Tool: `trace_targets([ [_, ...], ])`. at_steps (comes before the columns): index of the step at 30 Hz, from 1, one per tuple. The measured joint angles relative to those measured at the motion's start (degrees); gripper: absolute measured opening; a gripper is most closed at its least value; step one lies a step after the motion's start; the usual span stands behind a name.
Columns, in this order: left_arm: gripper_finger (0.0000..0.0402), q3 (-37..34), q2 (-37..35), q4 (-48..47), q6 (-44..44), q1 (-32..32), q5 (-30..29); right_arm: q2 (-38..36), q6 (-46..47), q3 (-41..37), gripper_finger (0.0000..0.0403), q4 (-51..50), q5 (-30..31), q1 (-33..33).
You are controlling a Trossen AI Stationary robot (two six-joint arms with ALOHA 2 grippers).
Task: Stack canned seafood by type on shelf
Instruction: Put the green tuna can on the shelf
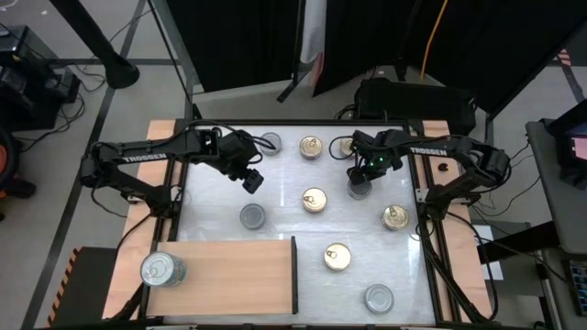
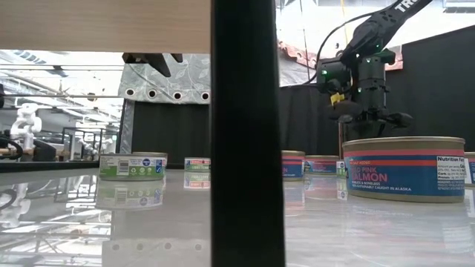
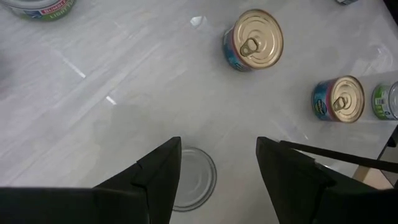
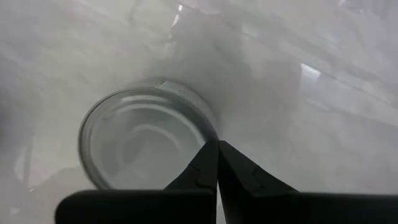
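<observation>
Tins of canned seafood lie scattered on the white tabletop, some with gold lids [image 1: 315, 200], others with silver ones. One silver tin [image 1: 160, 269] stands on the left end of the wooden shelf [image 1: 238, 275] at the near left. My left gripper [image 1: 252, 181] hangs open above the table. A silver tin [image 3: 198, 177] shows below, between its fingers and apart from them. My right gripper [image 1: 359, 180] is shut and points down over another silver tin [image 4: 140, 146], its tips at that tin's rim. My right gripper points down from above with its shut fingertips [image 4: 208, 155] over the rim [image 4: 208, 127] of the silver tin, which stands flat on the table. I cannot tell whether the tips touch the rim.
Gold tins stand at the far middle [image 1: 312, 147], right [image 1: 396, 217] and near middle [image 1: 337, 257]. Silver tins stand at the far left [image 1: 271, 142] and near right [image 1: 378, 298]. The shelf's dark edge [image 1: 294, 273] rises beside open tabletop. The table's wooden side rails [image 1: 438, 229] border the white top.
</observation>
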Motion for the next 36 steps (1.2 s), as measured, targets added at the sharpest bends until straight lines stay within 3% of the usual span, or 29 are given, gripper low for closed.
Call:
trace_targets([
  [23, 0.0215, 0.0, 0.0, 0.0, 0.1, 0.0, 0.0, 3.3, -1.5, 0.0, 0.0000, 0.9, 3.9, -0.4],
  [36, 0.0215, 0.0, 0.0, 0.0, 0.2, 0.0, 0.0, 8.0, -5.6, 0.3, 0.0000, 3.6, 1.9, -4.2],
])
